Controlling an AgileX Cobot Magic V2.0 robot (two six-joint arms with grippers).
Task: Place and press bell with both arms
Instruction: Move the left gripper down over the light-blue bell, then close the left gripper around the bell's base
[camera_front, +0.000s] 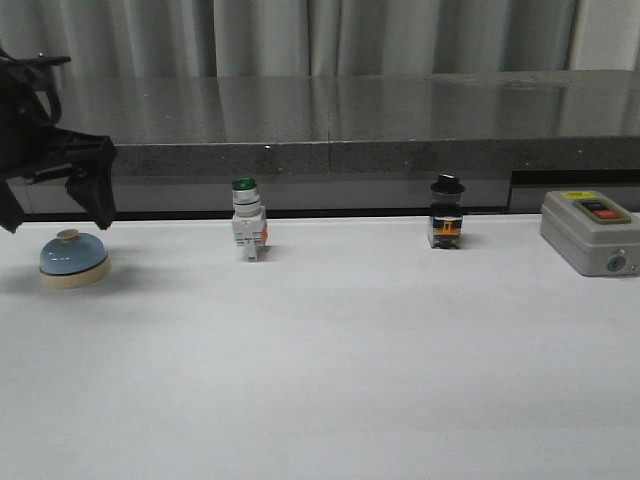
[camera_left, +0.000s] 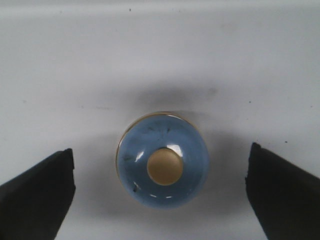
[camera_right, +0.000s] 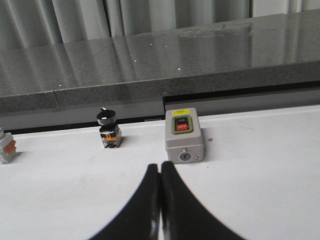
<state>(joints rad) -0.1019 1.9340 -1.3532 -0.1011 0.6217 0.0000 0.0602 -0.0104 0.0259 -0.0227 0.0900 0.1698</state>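
Bell (camera_front: 73, 258) sitting upright on white table (camera_front: 330, 370), far left, well apart from green-capped switch (camera_front: 247, 221).

Left pincer (camera_left: 161, 187) hovering directly above bell, fingers (camera_left: 37, 195) spread wide either side of dome, touching nothing; likely lining up for grasp.

Right pincer (camera_right: 160, 200) pressed together, gripping nothing, pointing toward grey box (camera_right: 183, 137), likely waiting to press button once bell is placed.

The bell (camera_left: 163, 166) has a glossy, smooth blue dome. The tabletop (camera_front: 350, 350) looks matt white. The left end effector (camera_left: 160, 195) appears dull black plastic.
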